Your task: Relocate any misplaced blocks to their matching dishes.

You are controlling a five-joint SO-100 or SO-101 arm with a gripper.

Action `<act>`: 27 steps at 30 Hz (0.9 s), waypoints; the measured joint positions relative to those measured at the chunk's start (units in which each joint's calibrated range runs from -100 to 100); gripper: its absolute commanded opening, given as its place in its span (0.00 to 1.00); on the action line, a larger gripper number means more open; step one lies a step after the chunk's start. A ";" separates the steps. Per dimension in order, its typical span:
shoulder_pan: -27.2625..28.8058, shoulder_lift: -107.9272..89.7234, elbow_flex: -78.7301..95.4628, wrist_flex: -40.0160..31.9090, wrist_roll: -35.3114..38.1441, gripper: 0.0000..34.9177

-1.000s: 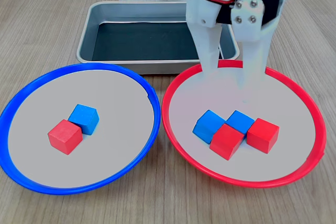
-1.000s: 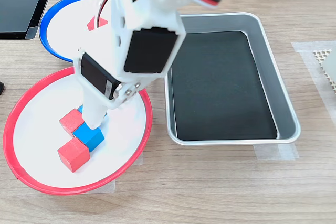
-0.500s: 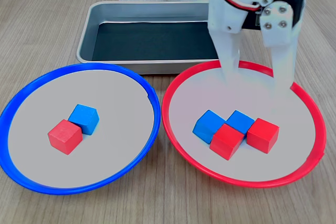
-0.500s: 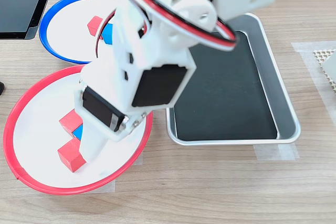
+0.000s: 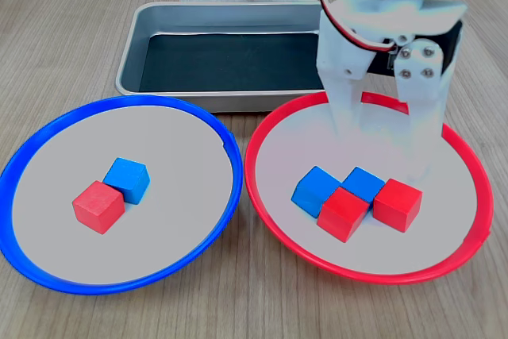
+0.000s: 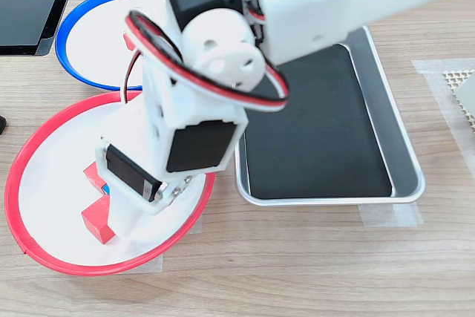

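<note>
Nearest the camera in the first exterior view, the blue-rimmed plate (image 5: 225, 134) holds a red cube (image 5: 98, 206) touching a blue cube (image 5: 128, 179); the red one is misplaced. On that view's right, the red-rimmed plate (image 5: 270, 220) carries four cubes in a tight cluster: two red cubes in front (image 5: 343, 213) (image 5: 397, 204) and two misplaced blue cubes behind (image 5: 315, 190) (image 5: 364, 184). Over them hangs the gripper (image 5: 382, 148), jaws spread wide and holding nothing, its tips straddling the right-hand blue cube. The step in hand looks like the approach to a pick; next it should descend and close on that blue cube without dragging its red neighbours (they touch it). Farthest back sits the metal tray (image 5: 159, 17), with no cubes in it.
</note>
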 measured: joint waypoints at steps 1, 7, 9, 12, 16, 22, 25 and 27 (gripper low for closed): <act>0.18 0.43 -0.54 0.08 0.00 0.48; 2.04 1.79 -2.36 0.16 0.00 0.49; 2.65 2.64 -3.27 0.41 0.10 0.50; 3.72 4.01 -5.26 0.49 0.10 0.49; 4.42 4.94 -6.81 0.49 0.15 0.47; 4.87 5.12 -7.53 0.41 0.39 0.21; 4.69 5.54 -7.71 0.41 0.39 0.07; 4.60 5.63 -7.71 0.41 0.39 0.01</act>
